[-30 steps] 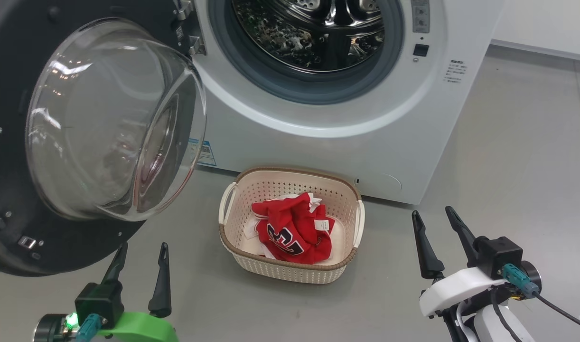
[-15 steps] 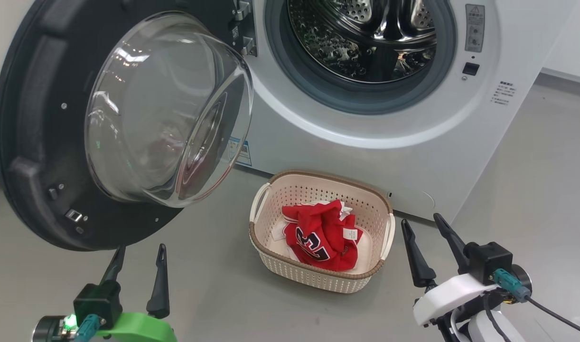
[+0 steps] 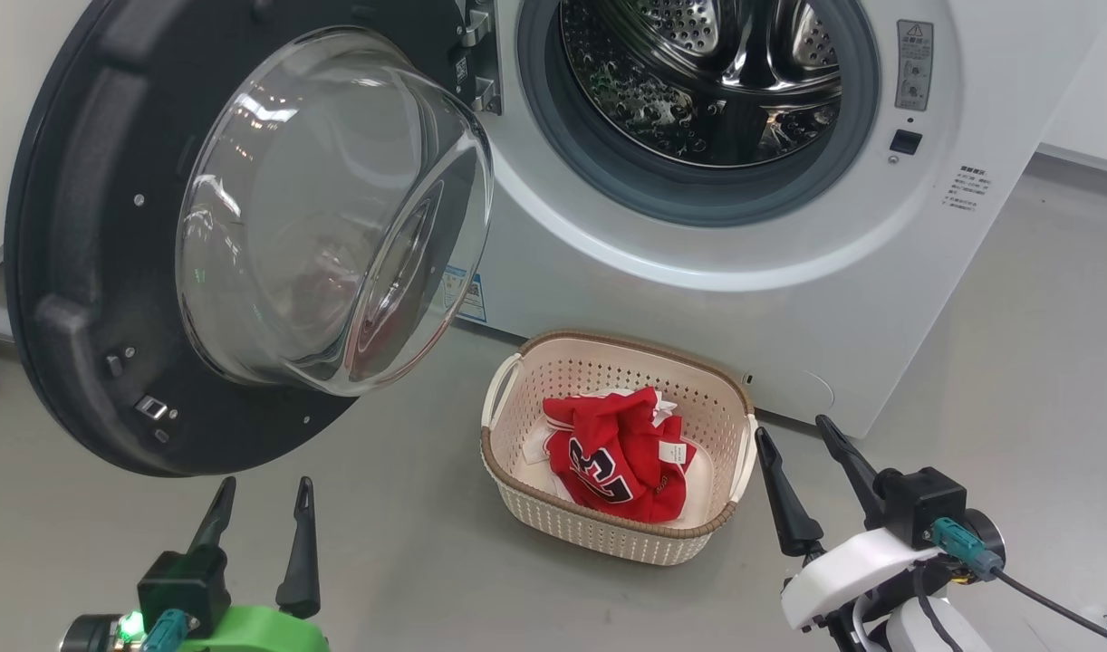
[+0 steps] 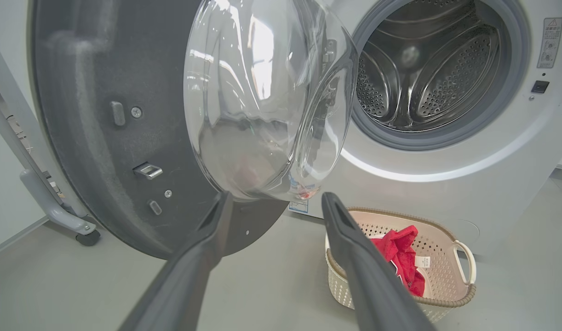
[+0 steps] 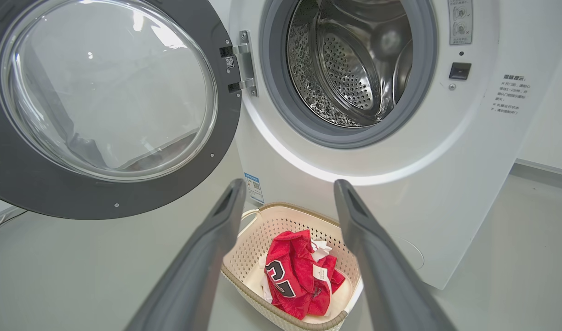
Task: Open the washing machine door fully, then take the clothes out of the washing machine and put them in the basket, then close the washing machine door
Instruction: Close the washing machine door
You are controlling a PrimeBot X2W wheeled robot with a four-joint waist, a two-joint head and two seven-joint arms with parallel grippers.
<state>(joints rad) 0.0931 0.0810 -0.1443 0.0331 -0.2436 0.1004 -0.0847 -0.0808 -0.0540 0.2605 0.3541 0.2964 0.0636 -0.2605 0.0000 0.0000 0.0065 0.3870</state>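
Observation:
The washing machine (image 3: 698, 299) has its door (image 3: 82, 272) swung wide to the left, glass bowl (image 3: 336, 208) bulging toward me. Its steel drum (image 3: 698, 72) looks bare inside. The red clothes (image 3: 617, 453), numerals showing, lie bunched in the cream basket (image 3: 608, 530) on the floor before the machine. My left gripper (image 3: 262, 493) is open, low, just below the door's rim. My right gripper (image 3: 794, 435) is open beside the basket's right end. The left wrist view has the door (image 4: 101, 138) close ahead and the basket (image 4: 446, 294) at right. The right wrist view looks down on the clothes (image 5: 295, 276).
Grey floor (image 3: 409, 543) lies around the basket. A grey wheeled frame leg (image 4: 55, 207) stands left of the door. A pale wall and skirting (image 3: 1079, 154) run right of the machine.
The head camera has swung left, so door, machine and basket sit further right in the picture. Both grippers stay open and hold nothing; the right one has kept its height.

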